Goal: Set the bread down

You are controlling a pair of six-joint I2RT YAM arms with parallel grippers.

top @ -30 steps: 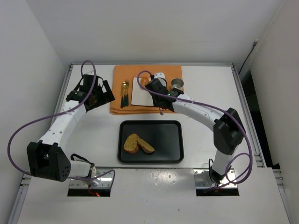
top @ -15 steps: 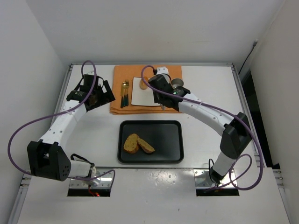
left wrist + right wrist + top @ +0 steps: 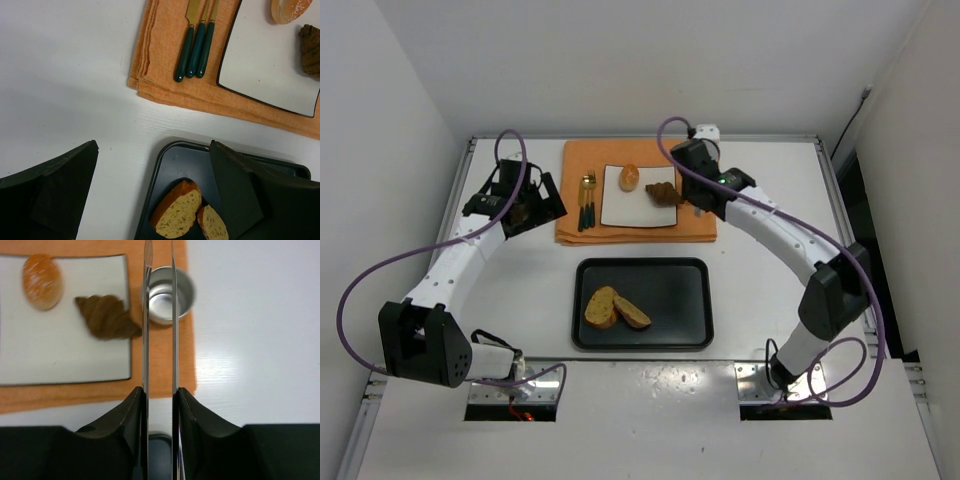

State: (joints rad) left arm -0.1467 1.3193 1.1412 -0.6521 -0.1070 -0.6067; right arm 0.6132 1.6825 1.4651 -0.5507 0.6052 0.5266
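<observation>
Two slices (image 3: 616, 309) in tray (image 3: 690, 340) | roll (image 3: 630, 177), croissant (image 3: 663, 192) on plate (image 3: 620, 205) | left fingers (image 3: 55, 190) spread | right fingers (image 3: 147, 315) slightly parted

Top overhead, far; wrists close, downward, sharing plate (image 3: 270, 65) (image 3: 60, 350).

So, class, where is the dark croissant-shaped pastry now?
In the top view the croissant-shaped pastry lies at the right edge of the white plate, right of the orange roll, toward the far side.

No legible text, label, brand mark, number or sign is found in any of the three views.
</observation>
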